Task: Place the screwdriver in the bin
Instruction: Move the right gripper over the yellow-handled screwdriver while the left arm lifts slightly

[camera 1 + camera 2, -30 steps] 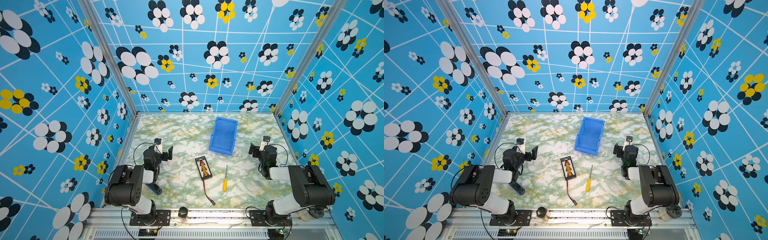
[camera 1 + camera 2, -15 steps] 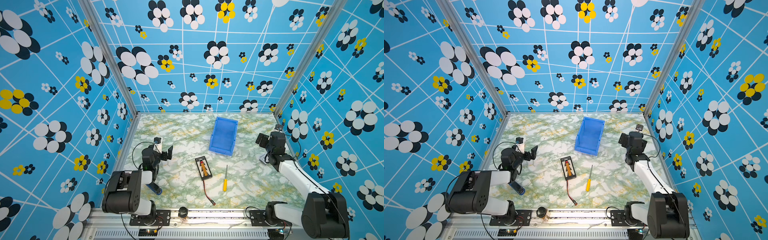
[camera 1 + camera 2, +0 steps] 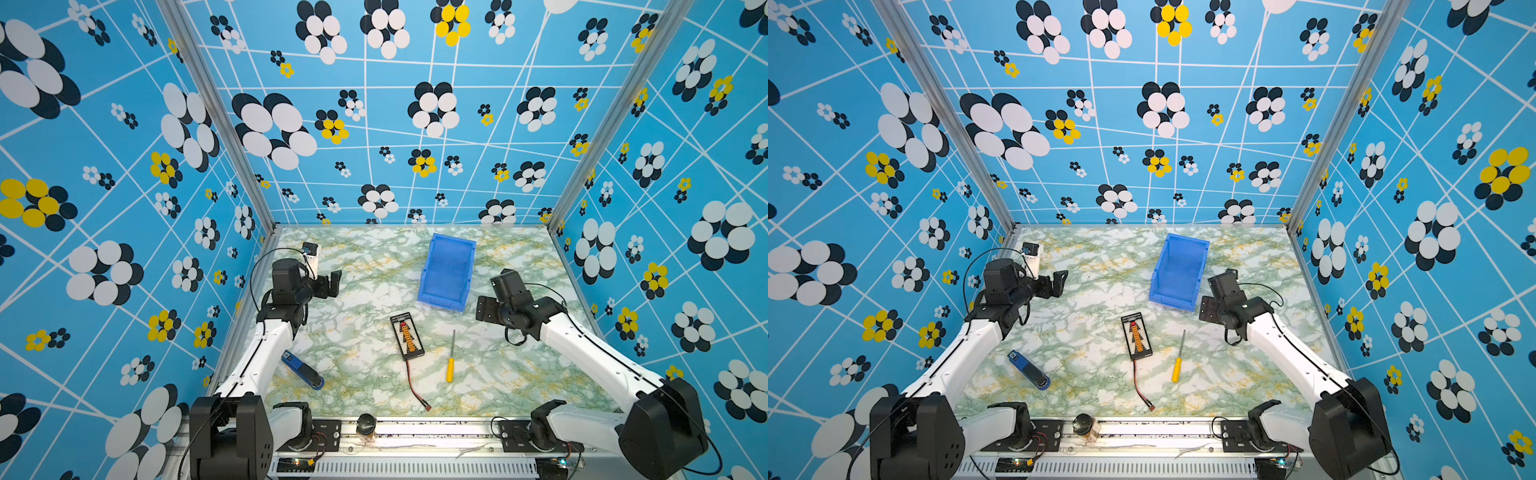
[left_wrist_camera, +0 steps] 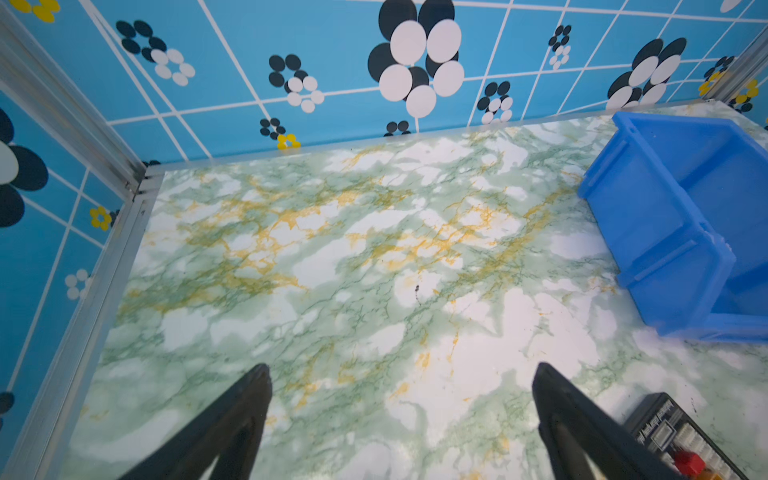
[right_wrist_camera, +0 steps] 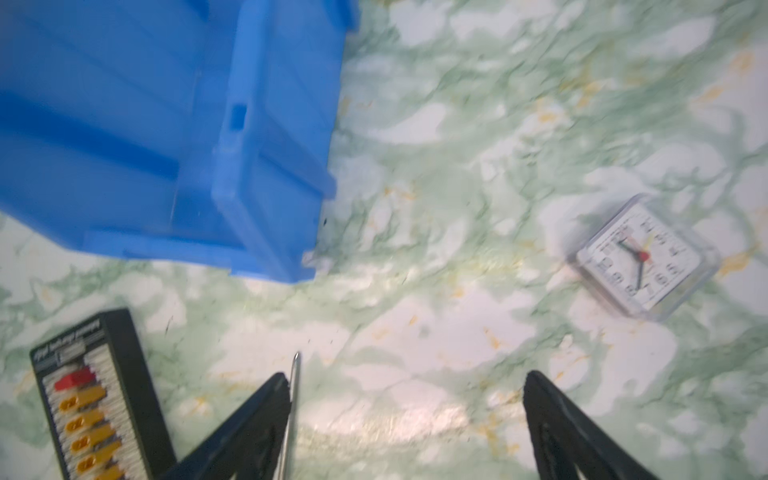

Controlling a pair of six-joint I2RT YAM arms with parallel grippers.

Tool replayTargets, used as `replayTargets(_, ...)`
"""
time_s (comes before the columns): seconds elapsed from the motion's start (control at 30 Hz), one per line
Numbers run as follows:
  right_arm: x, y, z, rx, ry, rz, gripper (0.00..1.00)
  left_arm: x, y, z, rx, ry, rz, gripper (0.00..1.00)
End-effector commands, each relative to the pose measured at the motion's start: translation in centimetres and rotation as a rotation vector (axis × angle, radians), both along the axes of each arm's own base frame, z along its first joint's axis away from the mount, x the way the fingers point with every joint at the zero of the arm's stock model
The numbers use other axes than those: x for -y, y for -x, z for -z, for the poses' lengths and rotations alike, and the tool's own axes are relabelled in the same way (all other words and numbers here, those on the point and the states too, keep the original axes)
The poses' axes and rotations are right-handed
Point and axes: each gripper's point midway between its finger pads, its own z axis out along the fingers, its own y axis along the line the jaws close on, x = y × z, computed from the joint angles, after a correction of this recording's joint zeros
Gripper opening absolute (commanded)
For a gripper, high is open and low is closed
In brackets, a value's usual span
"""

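Note:
The screwdriver, with a yellow-orange handle and a thin grey shaft, lies flat on the marble tabletop, tip pointing toward the bin. The blue open-top bin stands empty behind it. My right gripper hovers open just right of the bin's front corner. In the right wrist view the screwdriver's shaft tip shows beside one finger, ungripped. My left gripper is open and empty at the left, far from the screwdriver.
A black board with a red wire lies left of the screwdriver. A blue-and-black stapler sits near the left arm. A small clear clock lies right of my right gripper. Patterned walls enclose three sides.
The right arm has unfolded; its gripper swung from the back right toward the bin's front corner and the screwdriver tip. The left arm has stretched a little farther forward.

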Motion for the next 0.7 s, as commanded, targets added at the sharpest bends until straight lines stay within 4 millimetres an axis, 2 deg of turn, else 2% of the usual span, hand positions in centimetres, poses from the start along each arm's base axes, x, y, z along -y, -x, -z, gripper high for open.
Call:
replayTargets(0.0, -1.9, 3.3, 0.6, -0.142, -0.025, -0.036, 0.82, 0.6, 3.2, 1.0, -0.134, -0.063, 0.083, 0.99)
replayTargets(0.1, -3.4, 5.3, 1.1, -0.197, -0.018, -0.089, 0.76, 0.6, 3.7, 0.4, -0.159, -0.098, 0.11, 0.99)
replayTargets(0.2, -4.5, 6.8, 1.6, -0.221, -0.008, -0.106, 0.74, 0.0, 3.2, -0.7, -0.164, -0.107, 0.069, 0.99)
replayTargets(0.27, -6.1, 7.7, 2.6, -0.25, -0.06, -0.131, 0.69, -0.5, 2.5, -1.7, -0.191, -0.088, 0.028, 0.99)
replayTargets(0.53, -10.2, 8.7, 6.2, -0.315, -0.063, -0.178, 0.61, 0.1, 0.5, -5.9, -0.214, 0.023, -0.004, 0.99)
replayTargets(0.67, -10.8, 9.3, 7.3, -0.348, 0.016, -0.202, 0.58, 0.0, 0.2, -7.4, -0.191, 0.024, -0.017, 0.99)
